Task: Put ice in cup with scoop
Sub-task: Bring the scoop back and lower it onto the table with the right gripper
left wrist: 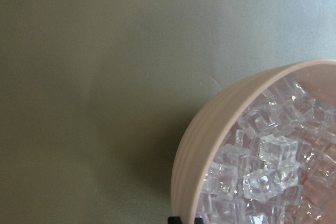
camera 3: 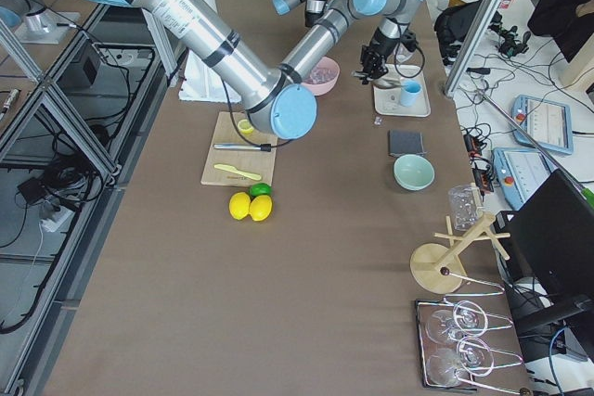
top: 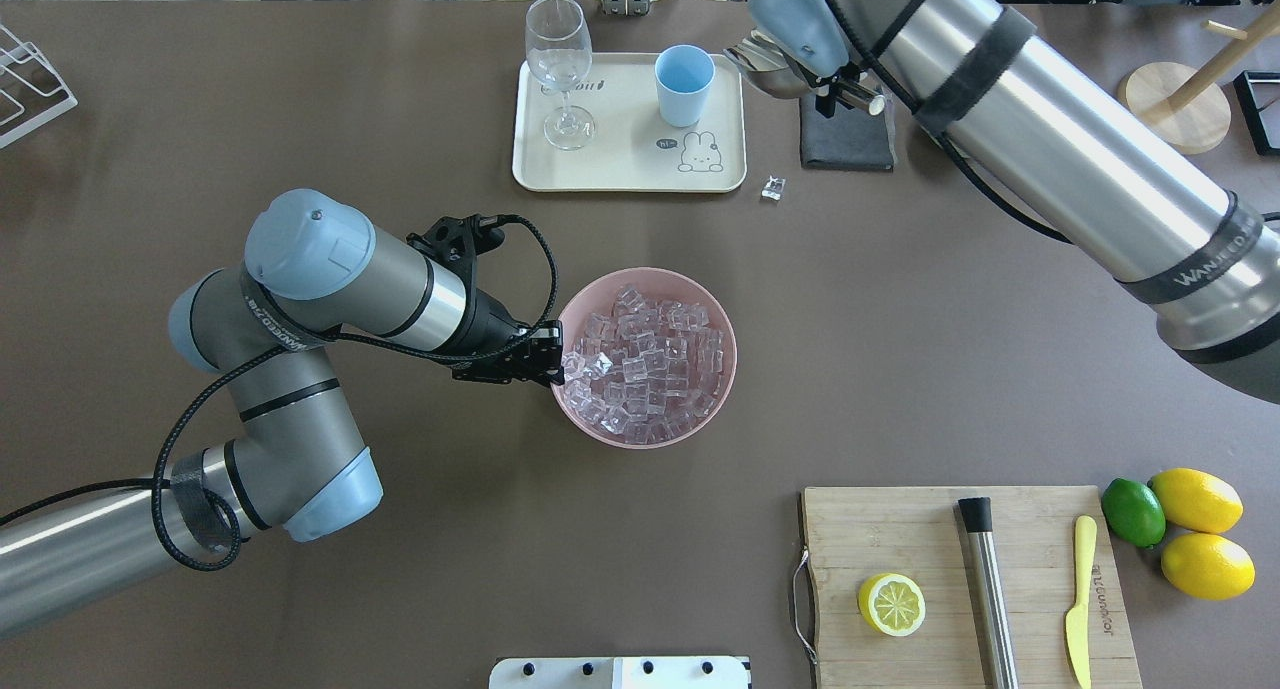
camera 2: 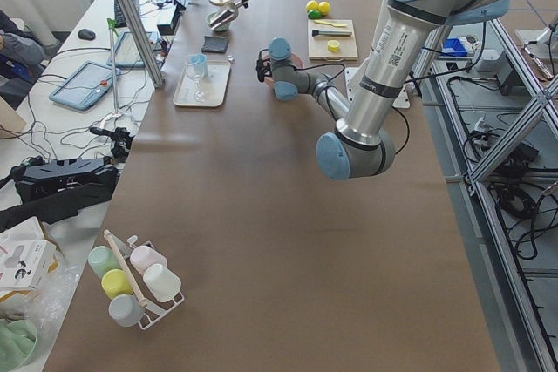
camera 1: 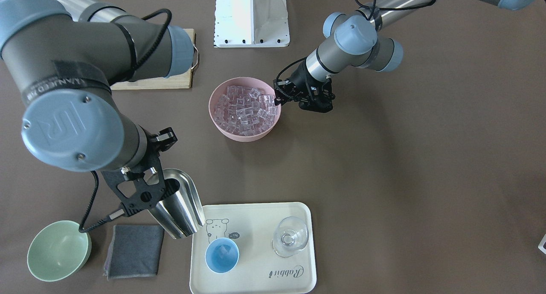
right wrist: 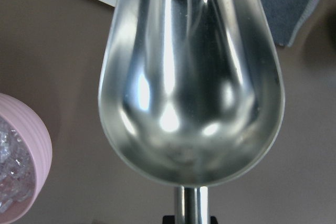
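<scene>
The steel scoop (camera 1: 179, 208) is held by its handle in my right gripper (camera 1: 155, 189), tilted with its mouth towards the light-blue cup (camera 1: 222, 254) on the cream tray (camera 1: 256, 281). In the right wrist view the scoop's trough (right wrist: 191, 93) is empty. The cup (top: 685, 84) seems to hold a bit of ice. Most of the ice (top: 645, 364) fills the pink bowl (top: 720, 389). One loose cube (top: 771, 188) lies on the table near the tray. My left gripper (top: 552, 354) is shut on the bowl's rim (left wrist: 191, 150).
A clear glass (camera 1: 290, 236) stands on the tray beside the cup. A grey cloth (camera 1: 134, 251) and a pale green bowl (camera 1: 57, 251) lie beyond the scoop. A cutting board (top: 960, 589) holds a lemon half, a steel rod and a yellow knife, with lemons (top: 1195, 499) beside it.
</scene>
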`<action>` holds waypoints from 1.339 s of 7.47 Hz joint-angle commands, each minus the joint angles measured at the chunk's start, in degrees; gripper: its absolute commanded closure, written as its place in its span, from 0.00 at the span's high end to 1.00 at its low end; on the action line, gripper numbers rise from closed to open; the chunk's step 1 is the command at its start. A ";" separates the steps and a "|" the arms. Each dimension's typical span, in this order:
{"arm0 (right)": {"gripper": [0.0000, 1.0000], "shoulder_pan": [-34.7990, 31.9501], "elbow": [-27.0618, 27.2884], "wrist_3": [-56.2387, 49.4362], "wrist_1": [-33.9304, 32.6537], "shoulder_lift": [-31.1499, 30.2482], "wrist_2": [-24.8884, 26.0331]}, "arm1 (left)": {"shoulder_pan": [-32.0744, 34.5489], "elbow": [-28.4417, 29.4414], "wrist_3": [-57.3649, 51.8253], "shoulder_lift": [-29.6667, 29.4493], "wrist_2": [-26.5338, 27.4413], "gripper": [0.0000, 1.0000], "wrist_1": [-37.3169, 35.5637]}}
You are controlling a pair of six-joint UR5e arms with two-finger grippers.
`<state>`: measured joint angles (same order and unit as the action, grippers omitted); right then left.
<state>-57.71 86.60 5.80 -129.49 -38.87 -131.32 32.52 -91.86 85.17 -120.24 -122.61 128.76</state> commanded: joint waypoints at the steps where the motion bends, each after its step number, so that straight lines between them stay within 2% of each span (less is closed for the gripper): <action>1: 0.00 0.13 19.37 12.87 1.96 -16.65 -0.78 | 0.00 -0.16 0.00 0.10 0.00 0.18 0.00; 2: 0.00 0.92 20.53 19.96 3.18 -18.67 -0.69 | 0.00 -0.16 0.00 0.10 0.09 0.18 0.00; 3: 0.00 1.80 23.93 21.43 7.37 -24.09 -0.60 | 0.00 -0.16 -0.09 0.10 0.09 0.18 0.00; 4: 0.00 2.59 27.45 23.36 13.67 -31.02 -0.43 | 0.00 -0.16 -0.09 0.10 0.09 0.18 0.00; 5: 0.00 4.86 28.44 29.47 20.00 -34.91 0.18 | 0.00 -0.16 -0.09 0.10 0.09 0.18 0.00; 6: 0.00 9.84 27.75 39.36 24.76 -36.08 4.10 | -0.09 -0.16 -0.09 0.10 0.09 0.18 0.08; 7: 0.00 13.90 27.22 44.77 30.47 -38.45 7.62 | -0.35 -0.16 -0.09 0.10 0.09 0.18 0.00; 9: 0.00 15.60 25.65 46.93 40.33 -45.47 9.93 | -0.44 -0.07 -0.09 0.10 0.09 0.18 0.00; 10: 0.00 15.61 23.20 47.02 43.41 -46.02 10.38 | -0.44 0.10 -0.18 0.10 0.18 0.18 0.00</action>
<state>-42.98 112.76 51.59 -92.82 -81.76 -122.52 32.15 -91.92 85.07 -120.15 -122.51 128.80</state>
